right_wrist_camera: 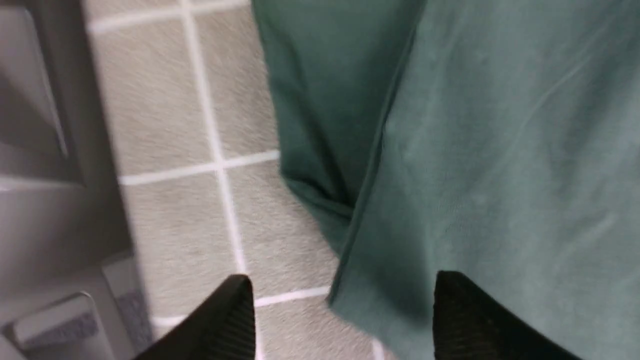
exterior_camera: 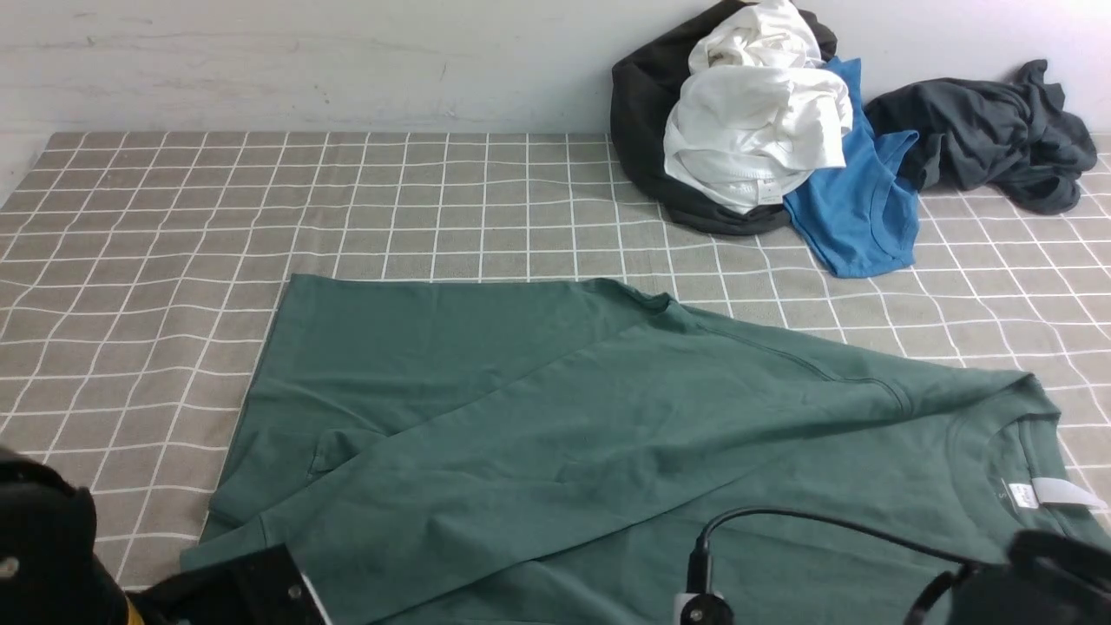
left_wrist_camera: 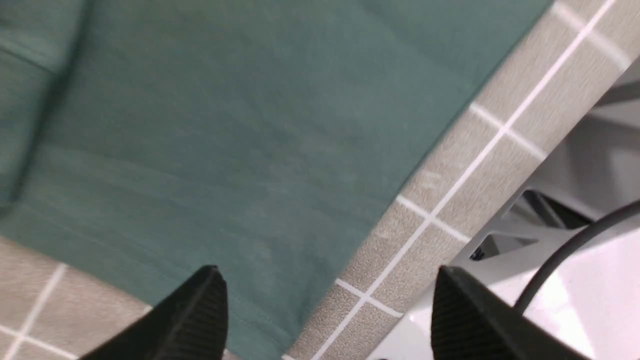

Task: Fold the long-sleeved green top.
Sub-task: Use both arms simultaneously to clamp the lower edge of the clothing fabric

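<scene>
Setting: Grey checked tablecloth (exterior_camera: 174, 217) with a white grid covers the bench, and a pale wall (exterior_camera: 304, 61) stands behind it.
Spare laundry: a black garment (exterior_camera: 642, 113), a white garment (exterior_camera: 755, 130), a blue shirt (exterior_camera: 859, 208) and a dark grey garment (exterior_camera: 989, 130) sit bunched at the far right against the wall. They are well apart from the work, apparently so the near half is free for folding.
Task item: the green long-sleeved top (exterior_camera: 564, 417) lies flat across the near half of the cloth. Its collar and white neck tag (exterior_camera: 1055, 493) point to the robot's right and its hem to the left.
Fold: a long band of green runs diagonally over the body from the right shoulder toward the near left. It looks like a sleeve laid inward to narrow the shape.
Left gripper (left_wrist_camera: 328, 280): its jaws are spread wide with nothing between them. It hangs over the top's near edge, just beside the table's rim.
Right gripper (right_wrist_camera: 342, 285): its jaws are likewise parted and empty. It sits above a layered green edge where the cloth meets the bare grid.
Stage: one fold appears set, and most of the folding is not yet done.
Next move: probably fresh grips on the near edge. The loose jersey could slip or drag the laid band out of line.
</scene>
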Available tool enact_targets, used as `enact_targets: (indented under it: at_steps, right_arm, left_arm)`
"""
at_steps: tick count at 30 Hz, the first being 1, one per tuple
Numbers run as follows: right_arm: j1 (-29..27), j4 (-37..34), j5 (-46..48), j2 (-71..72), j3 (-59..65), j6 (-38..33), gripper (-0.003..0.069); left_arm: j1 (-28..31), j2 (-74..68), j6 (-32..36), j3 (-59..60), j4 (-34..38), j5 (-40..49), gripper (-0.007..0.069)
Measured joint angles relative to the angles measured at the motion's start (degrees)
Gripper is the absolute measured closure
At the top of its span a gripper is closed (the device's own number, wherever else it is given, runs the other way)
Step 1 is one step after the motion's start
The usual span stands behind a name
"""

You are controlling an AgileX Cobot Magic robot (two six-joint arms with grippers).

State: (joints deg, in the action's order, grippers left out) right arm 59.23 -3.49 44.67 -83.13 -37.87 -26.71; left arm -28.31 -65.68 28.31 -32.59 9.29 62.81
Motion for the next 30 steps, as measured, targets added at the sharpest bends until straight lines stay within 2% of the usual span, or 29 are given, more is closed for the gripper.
enact_targets:
  at_steps: [3,6,10,11,12,13,19,22,25,30]
  right_arm:
    - [0.0,3.5,-2.4,-4.5,0.0,1.6,0.0231]
    - [0.0,6.6,-3.4,-5.9,-0.1,6.2,0.0302]
    - [0.1,12.0,-3.3,-5.5,-0.2,13.4,0.0536]
    - [0.1,12.5,-2.8,-5.0,-0.4,14.1,0.0578]
    - [0.1,12.6,-2.7,-5.0,-0.5,14.2,0.0587]
    - [0.1,13.5,-1.0,-3.9,-1.6,15.0,0.0635]
    - [-2.7,14.1,4.5,-2.4,-6.8,15.6,0.0645]
    - [-6.2,13.4,6.0,-2.4,-9.6,15.7,0.0645]
    - [-9.8,11.2,6.7,-2.4,-12.2,15.2,0.0645]
    - [-10.9,8.4,6.8,-2.4,-13.2,12.6,0.0645]
  left_arm:
    - [0.0,0.0,2.3,3.4,0.0,-3.4,0.0125]
    - [0.0,0.0,4.3,4.9,0.0,-5.5,0.0125]
    - [0.0,0.1,5.9,5.2,0.1,-6.3,0.0125]
    - [0.0,0.1,6.2,5.2,0.2,-6.3,0.0125]
    - [0.0,0.1,6.2,5.2,0.2,-6.3,0.0125]
    - [0.0,0.1,6.5,5.2,0.3,-6.4,0.0126]
    - [-1.5,0.1,6.9,5.2,0.4,-6.8,0.0151]
    - [-4.2,0.1,7.5,5.2,-0.2,-7.2,0.0159]
    - [-6.9,0.1,8.2,5.3,-3.7,-7.9,0.016]
    - [-7.3,-1.4,8.1,5.3,-6.3,-10.5,0.016]
